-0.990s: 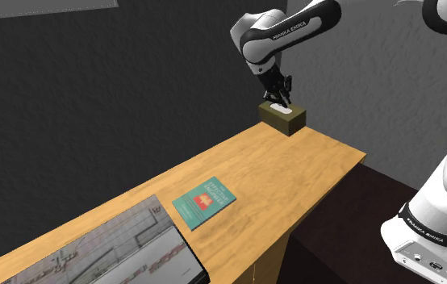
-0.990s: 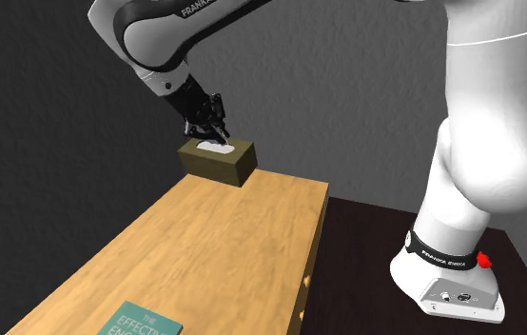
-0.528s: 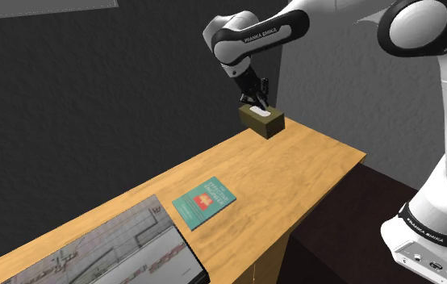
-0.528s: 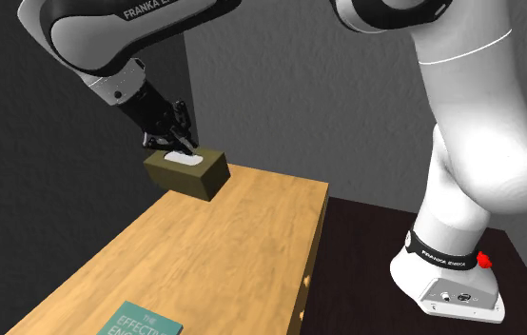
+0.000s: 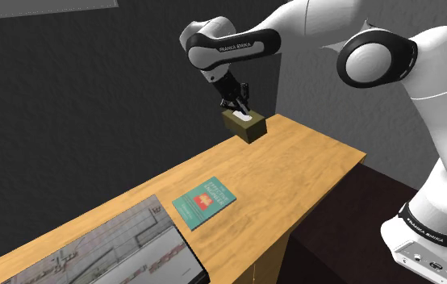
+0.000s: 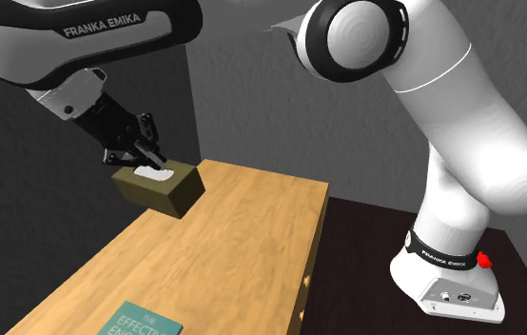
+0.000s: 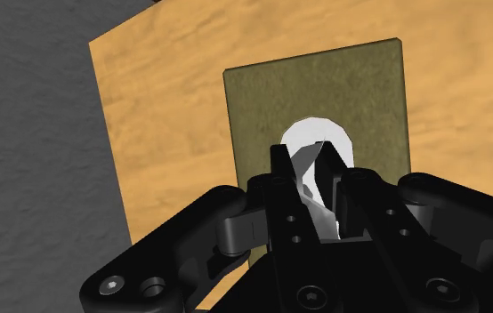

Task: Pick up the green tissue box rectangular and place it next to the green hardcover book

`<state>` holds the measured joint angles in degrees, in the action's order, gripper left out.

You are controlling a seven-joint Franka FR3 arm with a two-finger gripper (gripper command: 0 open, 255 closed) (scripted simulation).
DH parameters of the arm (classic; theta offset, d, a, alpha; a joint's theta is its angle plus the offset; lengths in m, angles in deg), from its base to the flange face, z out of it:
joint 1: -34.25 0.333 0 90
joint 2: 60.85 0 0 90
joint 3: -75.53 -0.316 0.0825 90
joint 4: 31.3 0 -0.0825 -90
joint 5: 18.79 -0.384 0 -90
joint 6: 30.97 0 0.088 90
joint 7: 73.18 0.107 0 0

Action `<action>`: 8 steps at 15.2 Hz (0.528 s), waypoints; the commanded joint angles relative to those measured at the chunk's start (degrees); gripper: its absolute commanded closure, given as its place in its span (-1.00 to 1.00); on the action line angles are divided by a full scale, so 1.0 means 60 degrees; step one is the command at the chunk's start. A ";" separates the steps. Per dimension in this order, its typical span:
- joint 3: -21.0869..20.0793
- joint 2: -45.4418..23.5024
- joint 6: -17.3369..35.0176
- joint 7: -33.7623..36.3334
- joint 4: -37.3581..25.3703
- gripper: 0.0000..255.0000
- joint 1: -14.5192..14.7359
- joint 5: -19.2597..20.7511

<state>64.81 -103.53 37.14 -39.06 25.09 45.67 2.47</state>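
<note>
The olive-green tissue box (image 5: 244,127) hangs just above the far end of the wooden table (image 5: 311,165). My gripper (image 5: 242,111) is shut on the white tissue (image 7: 311,136) sticking out of the box's top. In the second exterior view the gripper (image 6: 147,164) comes down on the box (image 6: 157,188) from above. In the wrist view both fingers (image 7: 280,173) pinch the tissue at the middle of the box (image 7: 325,84). The teal-green hardcover book (image 5: 204,200) lies flat mid-table, its corner also visible in the second exterior view (image 6: 138,322).
A flat glossy panel (image 5: 121,250) lies at the table's near end, nearer than the book. A dark grey wall (image 5: 93,97) runs right behind the table. My stand (image 5: 432,242) sits on the dark floor beside the table's long front side.
The arm has carried the tissue box toward the shoulder view's left, along the table's back edge and closer to the book. The grip has stayed shut on it.
</note>
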 commanded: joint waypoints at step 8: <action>-0.0032 -0.0099 0.1000 0.0303 0.0949 1.00 -0.0120 -0.0041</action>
<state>64.61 -103.83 42.52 -37.39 30.48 45.00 2.20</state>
